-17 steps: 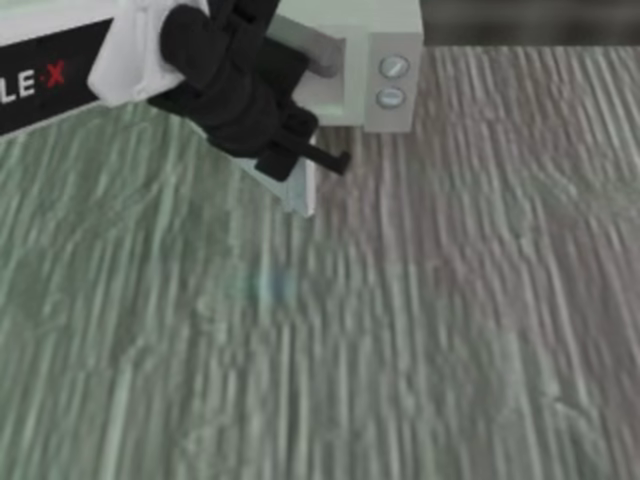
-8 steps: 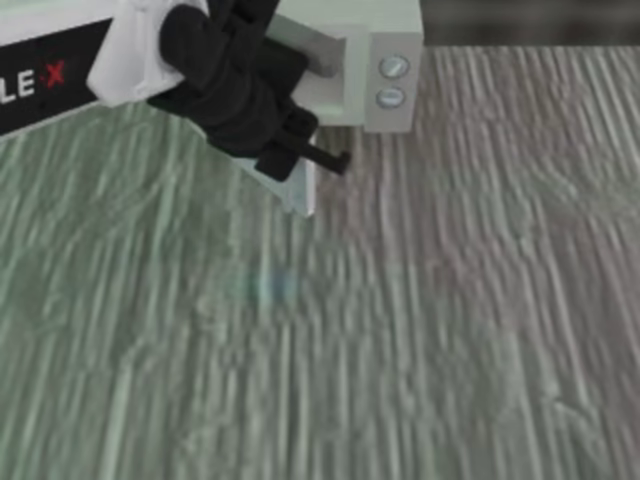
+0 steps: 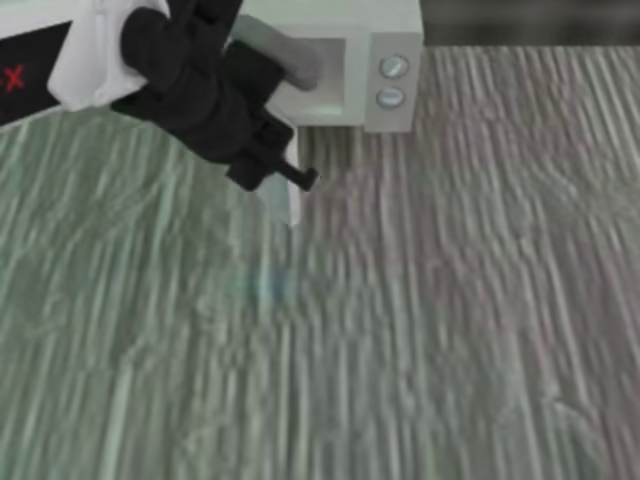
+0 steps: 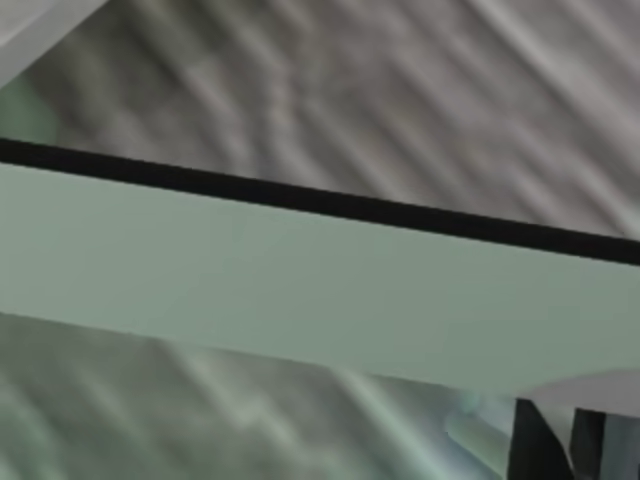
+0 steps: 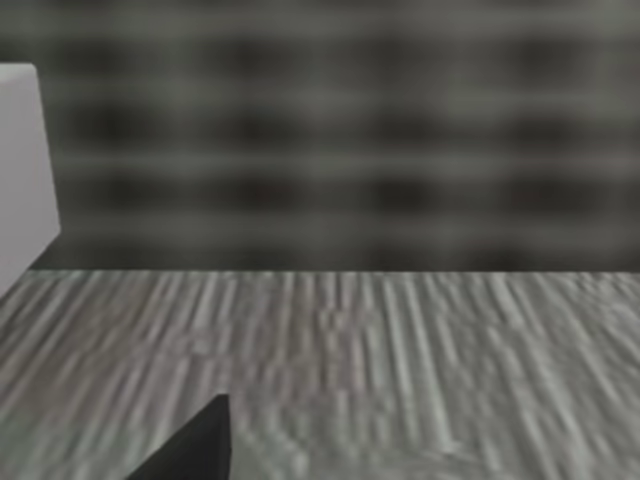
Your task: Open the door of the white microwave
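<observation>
Top view shows a wide stretch of streaked, wood-grain surface (image 3: pixel 450 330) taking up the near and middle part of the scene, with nothing resting on it there. Farther back, toward the left, the door (image 3: pixel 291 205) of the microwave stands swung outward from the body, so that only its thin pale edge shows, pointing toward the near side of the surface. The left gripper (image 3: pixel 288 170) sits right at that free edge, its black fingers closed on the door, with one dark fingertip poking out just to the right of the panel. The bulky black wrist and white arm casing run back from there to the upper left corner.

Behind the gripper stands the white microwave (image 3: pixel 385 25), against the far edge of the surface and a little left of centre. Its cavity is exposed, grey inside, and two round silver-grey knobs (image 3: pixel 392 82) sit stacked on the control strip at its right side.

The left wrist view is filled by a pale green-white band with a black strip along one side, which is the door seen from very close, with the streaked surface beyond.

The right wrist view shows a dark fingertip of the right gripper (image 5: pixel 195 445) over bare surface, a pale box corner at one side and a dark wall beyond; I cannot tell how far that gripper is open.
</observation>
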Motion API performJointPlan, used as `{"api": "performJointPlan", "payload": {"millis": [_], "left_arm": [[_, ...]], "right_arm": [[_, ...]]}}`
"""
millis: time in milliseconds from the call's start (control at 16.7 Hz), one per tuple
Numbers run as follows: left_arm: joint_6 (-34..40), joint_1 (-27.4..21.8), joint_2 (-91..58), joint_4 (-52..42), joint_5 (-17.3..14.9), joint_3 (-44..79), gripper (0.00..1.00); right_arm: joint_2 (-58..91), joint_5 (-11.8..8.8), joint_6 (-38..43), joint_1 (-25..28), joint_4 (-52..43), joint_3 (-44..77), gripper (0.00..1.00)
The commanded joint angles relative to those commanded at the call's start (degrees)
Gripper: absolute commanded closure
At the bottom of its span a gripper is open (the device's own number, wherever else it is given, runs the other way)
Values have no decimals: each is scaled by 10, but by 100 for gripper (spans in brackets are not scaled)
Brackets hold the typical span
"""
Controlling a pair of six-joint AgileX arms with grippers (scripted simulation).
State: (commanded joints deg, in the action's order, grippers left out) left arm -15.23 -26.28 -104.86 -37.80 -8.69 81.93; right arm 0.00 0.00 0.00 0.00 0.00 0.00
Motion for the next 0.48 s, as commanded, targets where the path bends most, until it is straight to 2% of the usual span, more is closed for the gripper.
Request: {"api": "performJointPlan", "payload": {"millis": [480], "left_arm": [[-6,2,2,0,-3,-3,100]], "right_arm": [[0,0,0,0,0,0,0]]}}
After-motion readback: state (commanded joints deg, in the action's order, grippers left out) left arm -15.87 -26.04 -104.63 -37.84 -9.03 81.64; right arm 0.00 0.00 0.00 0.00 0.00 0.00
